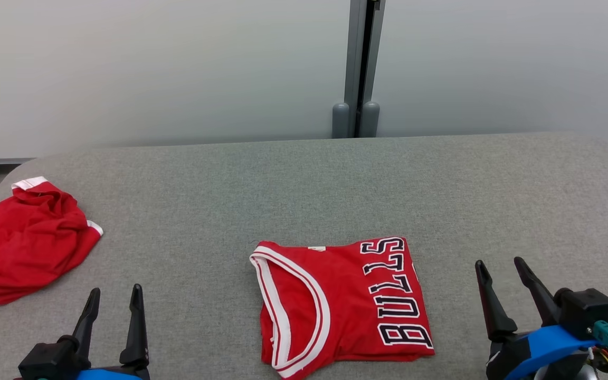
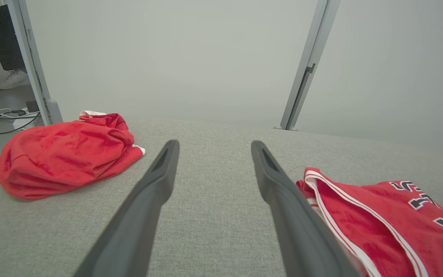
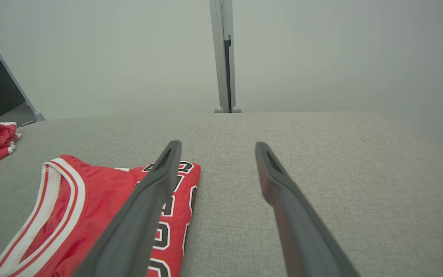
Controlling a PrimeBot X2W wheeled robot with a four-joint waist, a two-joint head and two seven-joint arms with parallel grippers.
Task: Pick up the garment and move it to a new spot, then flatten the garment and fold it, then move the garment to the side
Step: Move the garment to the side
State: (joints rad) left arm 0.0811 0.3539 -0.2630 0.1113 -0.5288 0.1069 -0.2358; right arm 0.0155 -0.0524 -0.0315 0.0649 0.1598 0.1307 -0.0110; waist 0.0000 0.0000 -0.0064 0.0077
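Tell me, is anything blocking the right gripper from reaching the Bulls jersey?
Nothing visible is. Bare grey table lies between the open right gripper and the folded Bulls jersey. The crumpled red garment sits far off to the left.

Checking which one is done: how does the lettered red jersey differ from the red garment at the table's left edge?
The jersey lies folded flat, a neat rectangle; the left garment sits crumpled in a heap. The jersey shows BULLS lettering and a trimmed neckline; the left garment shows no lettering. Both are red with white trim.
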